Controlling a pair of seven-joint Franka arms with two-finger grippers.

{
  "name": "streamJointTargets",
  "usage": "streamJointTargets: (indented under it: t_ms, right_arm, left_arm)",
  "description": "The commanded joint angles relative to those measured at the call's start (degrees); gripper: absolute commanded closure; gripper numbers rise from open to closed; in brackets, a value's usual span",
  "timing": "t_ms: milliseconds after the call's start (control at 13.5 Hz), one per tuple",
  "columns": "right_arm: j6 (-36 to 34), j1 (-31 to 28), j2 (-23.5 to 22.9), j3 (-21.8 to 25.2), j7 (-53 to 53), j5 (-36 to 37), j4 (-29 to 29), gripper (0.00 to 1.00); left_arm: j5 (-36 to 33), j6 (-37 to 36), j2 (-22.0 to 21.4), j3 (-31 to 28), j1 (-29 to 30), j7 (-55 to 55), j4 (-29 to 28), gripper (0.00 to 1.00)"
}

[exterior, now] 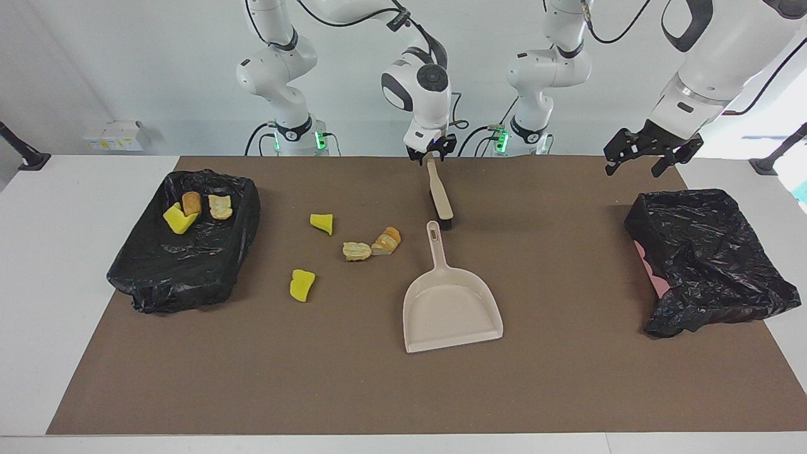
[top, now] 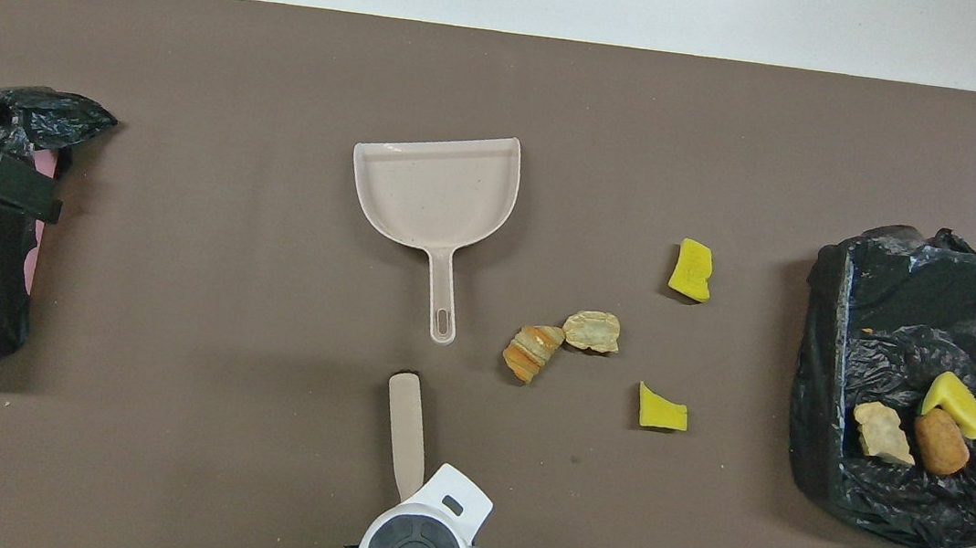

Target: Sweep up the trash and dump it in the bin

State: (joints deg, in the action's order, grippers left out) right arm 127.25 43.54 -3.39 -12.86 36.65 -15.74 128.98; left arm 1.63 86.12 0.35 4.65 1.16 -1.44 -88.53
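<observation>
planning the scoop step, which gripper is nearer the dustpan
The right. The right gripper is over the mat, closing above the brush handle, beside the dustpan handle's tip. The left gripper hangs open over the bin at the left arm's end.

A white counter (exterior: pixel 75 265) spans the scene, most of its top covered by a large brown mat (exterior: pixel 391 384) whose edges leave white margins at both ends and along the edge farthest from the robots. A plain pale wall (exterior: pixel 139 69) rises past the counter's robot end, evenly lit, with brighter light toward the left arm's end. A small white box (exterior: pixel 115 135) sits against the wall. Black stand feet (exterior: pixel 25 154) rest at both ends.
</observation>
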Motion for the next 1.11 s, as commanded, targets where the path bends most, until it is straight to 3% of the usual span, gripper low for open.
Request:
streamJointTargets:
  t_ms: [0, 295, 443, 812, 1034]
  right_arm:
    - [0.3, -0.2, 0.2, 0.1, -1.8, -2.0, 0.1, 1.00]
    - [-4.1, 0.0, 2.1, 0.2, -0.4, -1.9, -0.5, 1.00]
    - [-8.0, -0.9, 6.1, 0.4, 1.3, -1.7, -0.5, 1.00]
    - [-22.5, -6.5, 13.8, 0.6, 3.9, -0.5, -0.3, 1.00]
    - [-33.1, -10.9, 17.4, 0.6, 7.6, 7.6, -0.3, 1.00]
  left_arm:
    - [-0.7, 1.9, -0.8, 0.4, 0.5, -1.0, 0.4, 0.00]
    - [-0.1, 4.9, -0.6, 1.1, -1.9, -0.4, -1.8, 0.00]
    - [-0.1, 6.3, 0.3, 1.1, -4.0, 0.0, -2.3, 0.00]
    - [-0.1, 14.9, 3.7, 1.1, -12.1, 10.6, -6.8, 0.00]
    - [-0.1, 20.4, 7.4, 1.1, -16.2, 16.7, -8.2, 0.00]
